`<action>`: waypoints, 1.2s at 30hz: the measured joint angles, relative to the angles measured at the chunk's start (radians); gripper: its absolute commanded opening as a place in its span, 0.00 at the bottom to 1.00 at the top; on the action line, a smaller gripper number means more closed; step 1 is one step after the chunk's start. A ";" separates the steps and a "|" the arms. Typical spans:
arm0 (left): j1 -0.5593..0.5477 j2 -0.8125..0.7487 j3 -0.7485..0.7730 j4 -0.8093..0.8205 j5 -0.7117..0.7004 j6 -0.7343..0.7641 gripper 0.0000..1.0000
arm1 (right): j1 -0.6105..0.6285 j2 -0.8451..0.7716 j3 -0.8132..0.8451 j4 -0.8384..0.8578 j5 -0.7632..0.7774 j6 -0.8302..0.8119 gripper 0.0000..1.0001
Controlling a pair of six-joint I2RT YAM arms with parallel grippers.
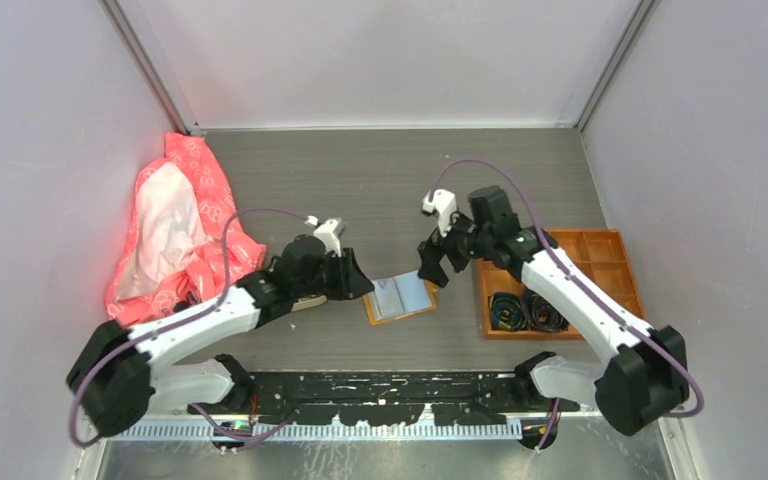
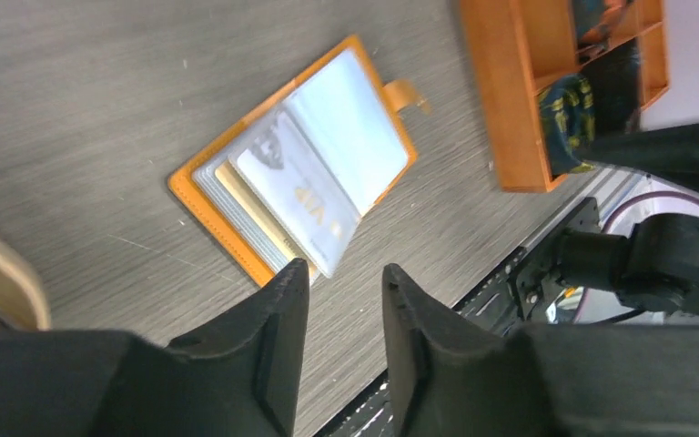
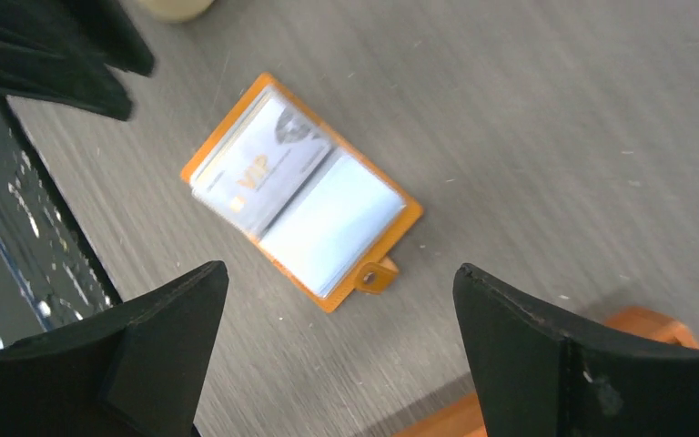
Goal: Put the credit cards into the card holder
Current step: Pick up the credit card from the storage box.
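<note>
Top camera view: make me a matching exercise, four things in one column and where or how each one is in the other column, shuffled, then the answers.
Things:
1. card holder
2. orange box
3. pink bag
4. right hand

Place or state:
A. crumpled at the far left
B. jaws wide apart, nothing between them
C. lying open at the middle of the table
D. holds black coils, on the right side

Pairs: 1-C, 2-D, 3-A, 4-B
</note>
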 measured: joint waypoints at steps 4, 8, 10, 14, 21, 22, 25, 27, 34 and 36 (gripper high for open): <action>0.006 -0.219 0.030 -0.153 -0.103 0.089 0.64 | -0.047 -0.084 0.044 0.004 0.013 0.055 0.99; 0.056 -0.367 0.032 -0.304 -0.197 0.145 0.67 | -0.058 -0.034 0.161 -0.025 -0.102 0.097 0.95; 0.105 -0.422 0.031 -0.378 -0.235 0.158 0.67 | -0.058 0.014 0.188 -0.014 -0.183 0.121 0.94; 0.183 -0.461 0.020 -0.471 -0.285 0.169 0.64 | -0.059 0.087 0.160 -0.017 -0.265 0.144 0.94; 0.231 -0.306 0.011 -0.548 -0.327 0.175 0.57 | -0.068 0.114 0.107 -0.045 -0.309 0.156 0.94; 0.231 -0.276 0.011 -0.548 -0.327 0.175 0.55 | -0.068 0.114 0.107 -0.044 -0.311 0.156 0.94; 0.231 -0.189 0.011 -0.544 -0.320 0.177 0.51 | -0.070 0.124 0.107 -0.045 -0.316 0.155 0.94; 0.231 -0.162 0.011 -0.533 -0.312 0.176 0.50 | -0.071 0.135 0.107 -0.046 -0.318 0.155 0.94; 0.232 -0.102 0.011 -0.463 -0.294 0.173 0.44 | -0.072 0.157 0.107 -0.047 -0.333 0.154 0.94; 0.232 -0.085 0.011 -0.452 -0.293 0.173 0.43 | -0.074 0.159 0.107 -0.047 -0.338 0.154 0.94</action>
